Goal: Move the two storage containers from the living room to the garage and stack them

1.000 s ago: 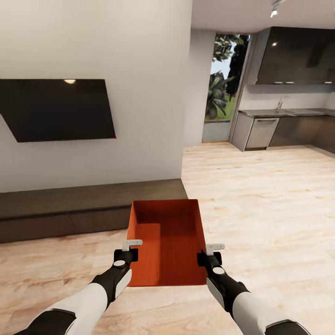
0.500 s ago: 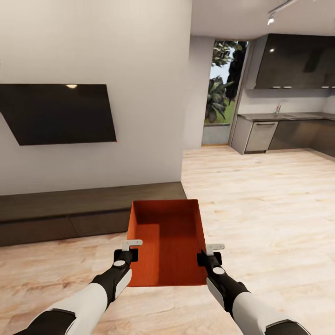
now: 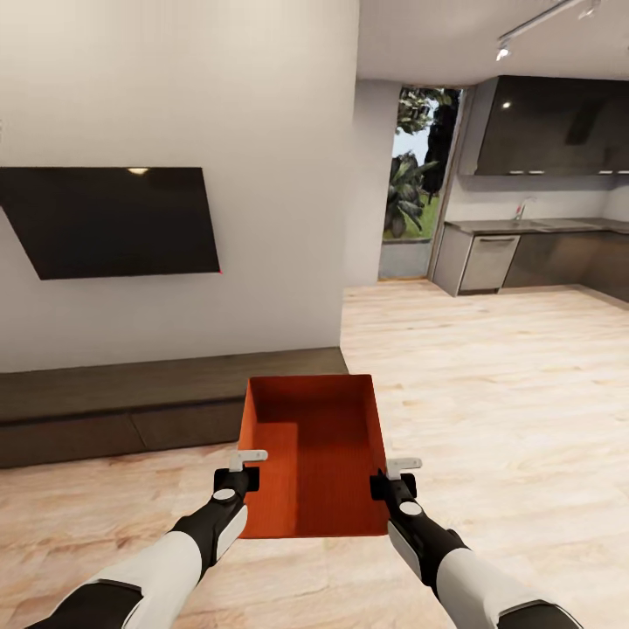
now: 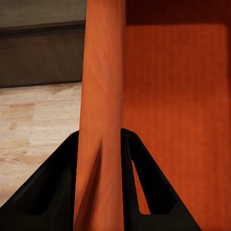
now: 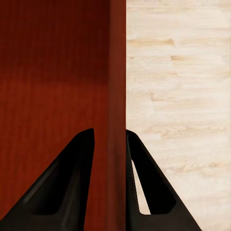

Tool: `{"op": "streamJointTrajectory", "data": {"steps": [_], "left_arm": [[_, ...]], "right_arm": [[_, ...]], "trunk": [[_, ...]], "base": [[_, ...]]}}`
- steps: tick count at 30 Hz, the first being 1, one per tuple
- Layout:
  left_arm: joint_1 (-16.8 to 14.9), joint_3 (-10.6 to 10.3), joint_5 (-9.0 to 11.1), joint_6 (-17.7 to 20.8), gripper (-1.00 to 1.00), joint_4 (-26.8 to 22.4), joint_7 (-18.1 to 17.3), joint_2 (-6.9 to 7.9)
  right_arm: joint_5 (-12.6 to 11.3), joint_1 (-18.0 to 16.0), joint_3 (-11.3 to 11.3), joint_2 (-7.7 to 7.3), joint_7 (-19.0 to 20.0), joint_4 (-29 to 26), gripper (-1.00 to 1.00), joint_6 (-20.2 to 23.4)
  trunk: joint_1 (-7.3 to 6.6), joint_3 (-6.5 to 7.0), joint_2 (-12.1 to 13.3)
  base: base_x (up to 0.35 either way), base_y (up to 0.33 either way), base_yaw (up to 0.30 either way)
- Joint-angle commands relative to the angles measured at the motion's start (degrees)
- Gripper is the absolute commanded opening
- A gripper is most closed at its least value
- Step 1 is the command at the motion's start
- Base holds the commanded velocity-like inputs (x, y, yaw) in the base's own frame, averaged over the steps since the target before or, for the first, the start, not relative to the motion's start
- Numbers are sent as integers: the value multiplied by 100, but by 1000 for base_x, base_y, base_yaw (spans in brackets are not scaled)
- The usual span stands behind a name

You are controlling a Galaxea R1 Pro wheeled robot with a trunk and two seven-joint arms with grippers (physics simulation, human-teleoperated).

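Bright, even, sharp renders; ceiling spotlights glint on the TV, daylight enters the far doorway.

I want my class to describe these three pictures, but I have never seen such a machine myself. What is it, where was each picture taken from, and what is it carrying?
It is a simulated wheeled robot with two arms, steered by a person. The large picture comes from a camera on its head, looking forward and down over the arms. It holds one orange-red storage container, an open and empty bin, out in front above the pale wood-plank floor. The left gripper and right gripper each pinch a side wall. The two dark close-ups come from cameras near each gripper: black fingers clamp the thin wall between them. Behind are a black TV, a low dark cabinet and a kitchen.
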Motion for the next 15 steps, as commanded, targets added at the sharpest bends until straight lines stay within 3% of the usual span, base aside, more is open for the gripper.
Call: {"op": "streamJointTrajectory", "data": {"steps": [1, 15], "left_arm": [[-10, 190, -55, -214, -100, -28, 111, 4], [-10, 190, -55, -214, -100, -28, 110, 4]], "right_arm": [[-93, -5, -83, -5, -429, 59, -100, -37], [-93, -5, -83, -5, -450, 59, -100, -36]], "trunk": [[2, 0, -9], [2, 126, -9]], "base": [[0, 0, 0], [0, 0, 0]]}}
